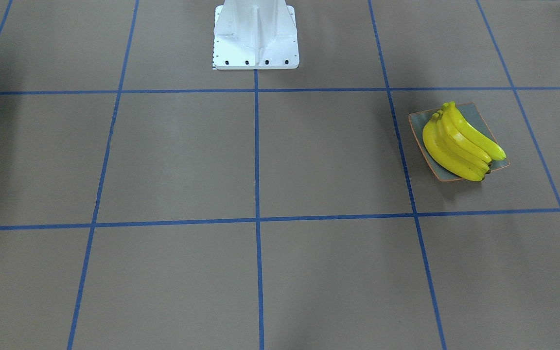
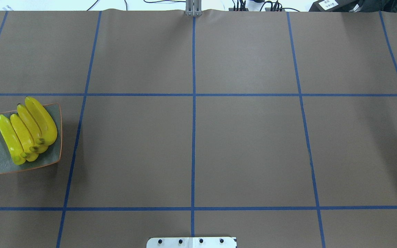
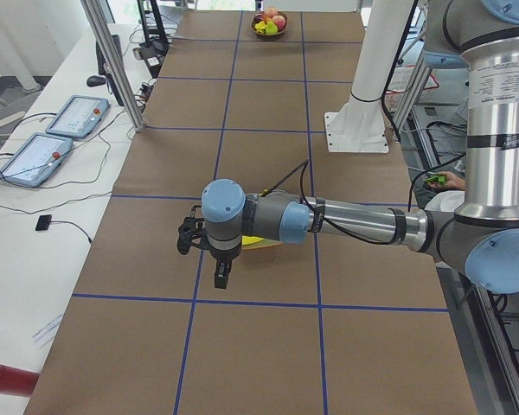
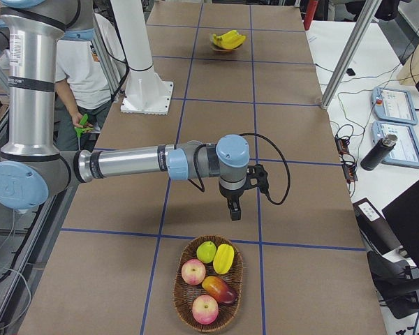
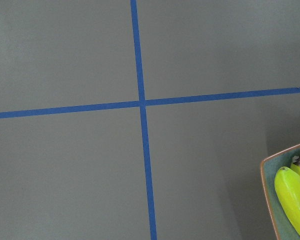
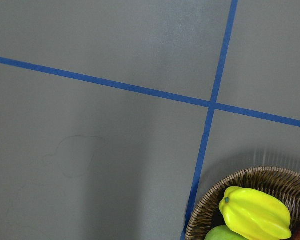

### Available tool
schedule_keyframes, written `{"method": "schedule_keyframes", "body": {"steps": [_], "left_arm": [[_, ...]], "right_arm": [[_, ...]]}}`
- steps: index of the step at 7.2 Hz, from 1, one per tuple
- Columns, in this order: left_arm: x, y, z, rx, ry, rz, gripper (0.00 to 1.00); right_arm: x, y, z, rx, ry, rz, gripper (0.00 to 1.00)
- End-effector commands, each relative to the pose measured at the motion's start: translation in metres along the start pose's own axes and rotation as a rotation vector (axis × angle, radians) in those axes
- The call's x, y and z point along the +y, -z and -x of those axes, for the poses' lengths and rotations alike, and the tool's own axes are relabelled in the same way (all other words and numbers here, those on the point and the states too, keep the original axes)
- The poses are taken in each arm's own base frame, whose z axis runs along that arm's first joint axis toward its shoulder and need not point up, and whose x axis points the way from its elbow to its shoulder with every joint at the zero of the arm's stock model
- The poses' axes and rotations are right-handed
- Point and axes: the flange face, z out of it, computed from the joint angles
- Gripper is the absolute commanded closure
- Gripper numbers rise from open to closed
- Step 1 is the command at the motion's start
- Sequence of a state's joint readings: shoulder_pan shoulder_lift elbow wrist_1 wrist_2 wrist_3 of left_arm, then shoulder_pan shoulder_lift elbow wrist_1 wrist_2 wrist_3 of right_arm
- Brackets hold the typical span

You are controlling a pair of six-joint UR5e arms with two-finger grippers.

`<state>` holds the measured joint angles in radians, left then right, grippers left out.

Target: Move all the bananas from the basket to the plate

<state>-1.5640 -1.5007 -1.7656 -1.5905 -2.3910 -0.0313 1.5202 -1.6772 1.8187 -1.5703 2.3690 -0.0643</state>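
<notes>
Apparently the task is finished: four bananas [image 2: 26, 129] are stacked on the plate [image 2: 2, 165] at the overhead view's left edge, none is seen in the basket [image 6: 210, 202], and whether the left claw [image 3: 221, 278] or right claw [image 4: 234, 213] is spread cannot be told.

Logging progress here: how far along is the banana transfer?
Done, it seems: four bananas lie side by side on the plate. The basket shows only other fruit, no banana. In hand: nothing shows in the left gripper or right gripper, both hanging over the table. Left: nothing visible.
</notes>
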Motion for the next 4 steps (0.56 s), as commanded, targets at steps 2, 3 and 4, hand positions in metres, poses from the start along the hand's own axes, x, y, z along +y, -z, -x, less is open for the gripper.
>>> {"method": "schedule_keyframes", "body": {"steps": [2,3,4], "left_arm": [[-0.0013,0.0004,-0.0011,0.001,0.0,-0.001,0.0],[0.0,0.0006,-0.0013,0.001,-0.002,-0.001,0.0],[0.0008,-0.0003,-0.0003,0.001,0.001,0.001,0.0]], "right_arm": [[0.0027,-0.0043,-0.0043,0.0,-0.002,0.007,0.0],[0.0014,-0.0041,-0.0042,0.0,-0.013,0.007,0.0],[0.0011,-0.0057,-0.0049,-0.009,-0.015,0.009,0.0]]}}
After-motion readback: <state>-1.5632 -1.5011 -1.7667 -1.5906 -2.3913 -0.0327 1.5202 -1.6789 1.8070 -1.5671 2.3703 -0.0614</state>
